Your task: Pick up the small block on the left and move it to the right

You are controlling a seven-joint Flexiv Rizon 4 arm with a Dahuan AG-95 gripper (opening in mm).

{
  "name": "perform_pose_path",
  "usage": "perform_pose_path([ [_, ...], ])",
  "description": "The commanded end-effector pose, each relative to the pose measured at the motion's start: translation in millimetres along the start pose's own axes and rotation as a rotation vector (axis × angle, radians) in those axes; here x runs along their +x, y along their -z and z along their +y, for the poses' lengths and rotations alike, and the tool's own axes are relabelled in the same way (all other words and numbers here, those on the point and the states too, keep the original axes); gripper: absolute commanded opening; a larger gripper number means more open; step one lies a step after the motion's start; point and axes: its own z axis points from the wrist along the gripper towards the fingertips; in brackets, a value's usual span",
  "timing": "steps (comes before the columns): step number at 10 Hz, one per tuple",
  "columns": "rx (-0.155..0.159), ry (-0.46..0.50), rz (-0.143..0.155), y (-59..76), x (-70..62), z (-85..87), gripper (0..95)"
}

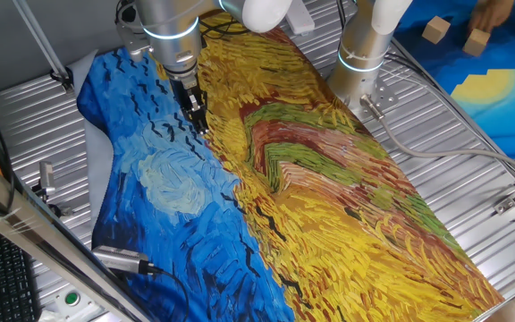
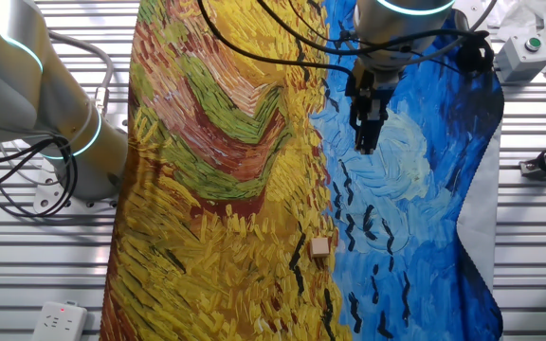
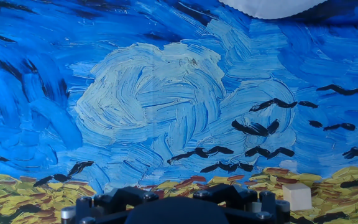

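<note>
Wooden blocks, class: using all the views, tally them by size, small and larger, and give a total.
Small block: 1
Larger blocks: 3 in view, off the painted cloth
Total: 4

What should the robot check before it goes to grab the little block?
1. Small block in sight: ok, it lies on the yellow part of the painted cloth, near the blue.
2. Block free, not yet gripped: ok.
3. Gripper over the block: not ok, it hangs above the pale blue swirl, off to one side.
4. Jaws open enough: ok.
5. Nothing crowding the block: ok, only cloth around it.
</note>
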Motion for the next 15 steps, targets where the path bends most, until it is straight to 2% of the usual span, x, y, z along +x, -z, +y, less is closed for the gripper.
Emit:
perform_pose_path([
  [1, 0.0, 0.0, 0.0, 0.1, 0.1, 0.0, 95.0],
  [2, -0.012, 0.077, 0.054, -0.2, 0.2, -0.1, 0.0],
  [9, -0.012, 0.067, 0.066, -0.2, 0.3, -0.1, 0.0],
  [15, -0.008, 0.069, 0.062, -0.2, 0.3, -0.1, 0.0],
])
